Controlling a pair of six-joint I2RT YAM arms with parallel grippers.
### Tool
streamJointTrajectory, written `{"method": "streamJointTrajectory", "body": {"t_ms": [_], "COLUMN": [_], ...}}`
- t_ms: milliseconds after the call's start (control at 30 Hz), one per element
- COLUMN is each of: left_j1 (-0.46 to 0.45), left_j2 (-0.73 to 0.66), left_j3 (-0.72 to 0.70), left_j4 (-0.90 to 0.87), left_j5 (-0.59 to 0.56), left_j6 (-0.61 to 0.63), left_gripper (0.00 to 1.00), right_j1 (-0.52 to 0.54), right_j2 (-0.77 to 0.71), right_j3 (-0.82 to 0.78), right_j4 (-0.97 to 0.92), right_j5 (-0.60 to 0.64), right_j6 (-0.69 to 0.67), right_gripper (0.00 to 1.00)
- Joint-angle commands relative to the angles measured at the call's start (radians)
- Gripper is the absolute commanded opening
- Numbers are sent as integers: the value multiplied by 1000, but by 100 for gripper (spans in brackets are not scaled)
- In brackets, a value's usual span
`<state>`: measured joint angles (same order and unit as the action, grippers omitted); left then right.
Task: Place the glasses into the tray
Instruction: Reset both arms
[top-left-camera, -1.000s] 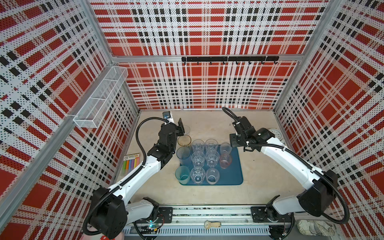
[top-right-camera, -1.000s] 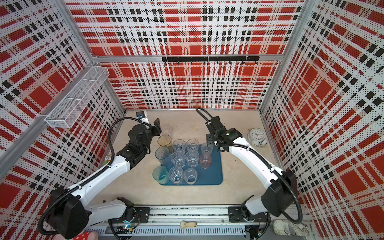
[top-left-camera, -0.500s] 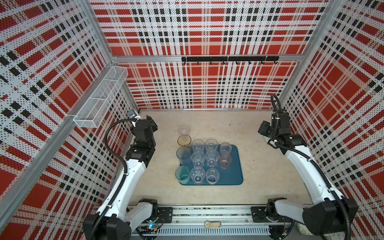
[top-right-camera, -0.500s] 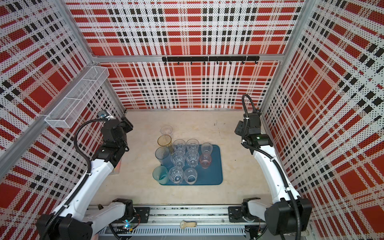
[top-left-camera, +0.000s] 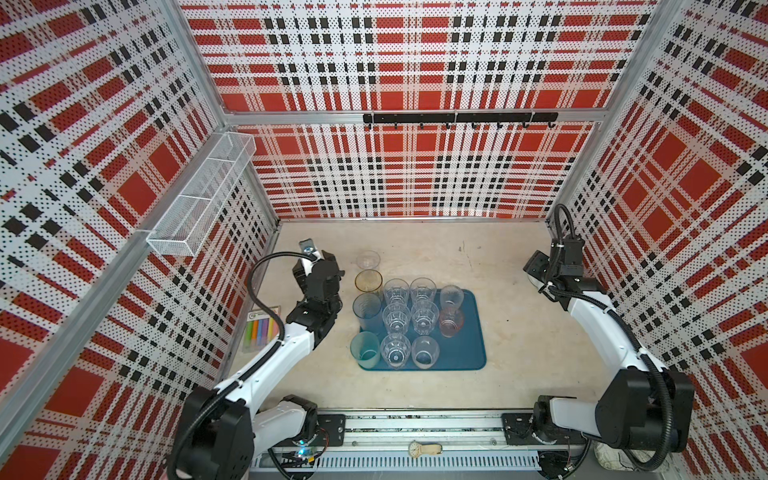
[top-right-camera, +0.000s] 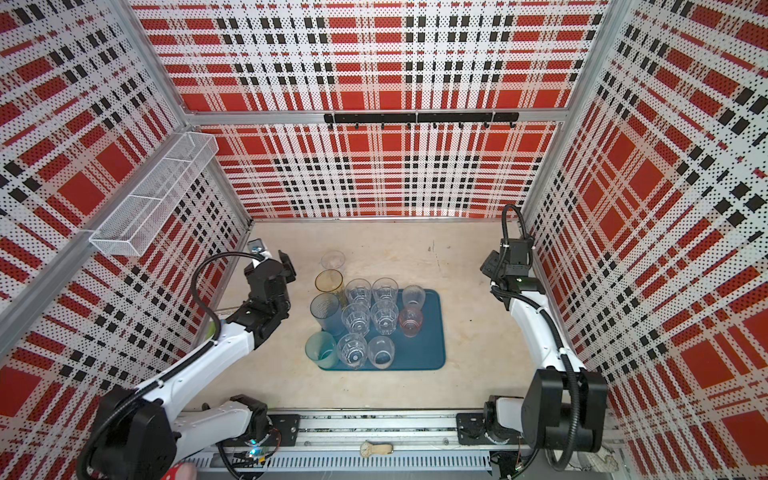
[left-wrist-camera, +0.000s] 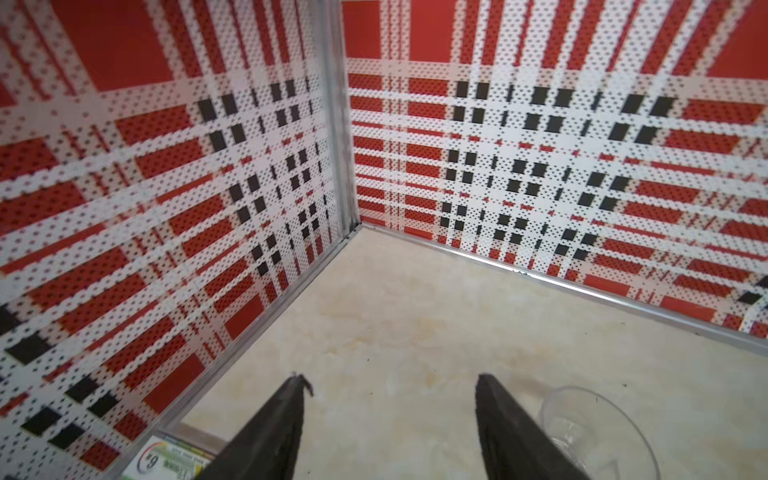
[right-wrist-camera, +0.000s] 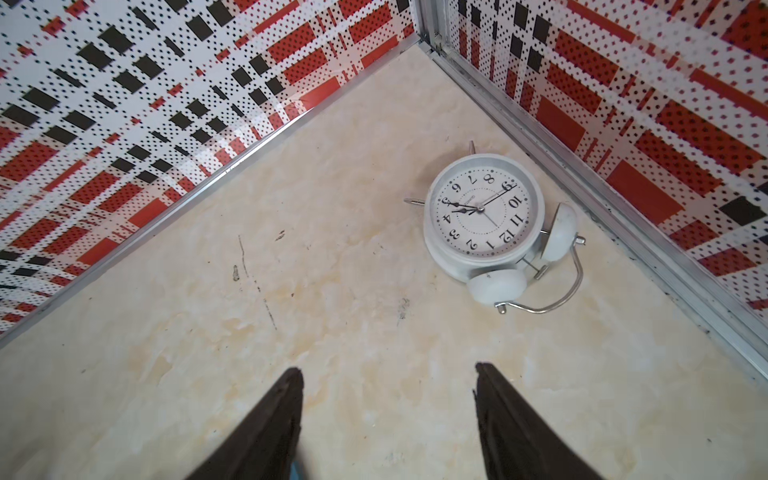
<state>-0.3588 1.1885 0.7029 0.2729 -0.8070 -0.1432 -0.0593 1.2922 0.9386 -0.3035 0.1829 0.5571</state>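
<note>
Clear and tinted glasses (top-left-camera: 397, 318) crowd the teal tray (top-left-camera: 461, 353); left gripper (left-wrist-camera: 388, 378), right gripper (right-wrist-camera: 388, 369) gape empty.

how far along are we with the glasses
Mostly done: about ten glasses stand in the tray. The left gripper and right gripper are open, empty. Remaining: the small clear glass on the table, perhaps the amber glass at the tray's corner.

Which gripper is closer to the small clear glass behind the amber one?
Left. The left gripper is above the table, to the left of the clear glass; the right gripper is across the table, near the alarm clock.
</note>
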Motion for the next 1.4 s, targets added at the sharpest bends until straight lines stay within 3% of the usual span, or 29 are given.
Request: {"method": "streamJointTrajectory", "body": {"t_ms": [0,333,533,667,967,1033,1233,1367], "left_j1": [5,210,225,220,284,285,286,289], "left_j2": [31,-7,97,178,287,289,304,331], "left_j3": [-33,-302,-427,-441,-541,-548,-548,-541], "left_j4": [184,445,740,821,1123,1136,1149,1148], "left_j5": [-95,87,140,135,250,258,300,317], "left_j6": [61,-19,29,75,71,74,86,90], "left_gripper": [69,70,70,70,71,72,72,72], "right_j1": [-1,-2,0,13,84,91,93,94], "right_j2": [-32,-91,-53,-17,90,101,195,201], "right_j3": [-115,-322,-422,-501,-624,-622,-712,-707], "right_j4": [286,493,687,831,1186,1200,1501,1498], "right_j5": [66,143,181,184,164,169,157,144], "right_j6": [-57,-242,-296,-340,-391,-394,-422,-427], "right_gripper": [73,75,75,75,75,75,77,80]}}
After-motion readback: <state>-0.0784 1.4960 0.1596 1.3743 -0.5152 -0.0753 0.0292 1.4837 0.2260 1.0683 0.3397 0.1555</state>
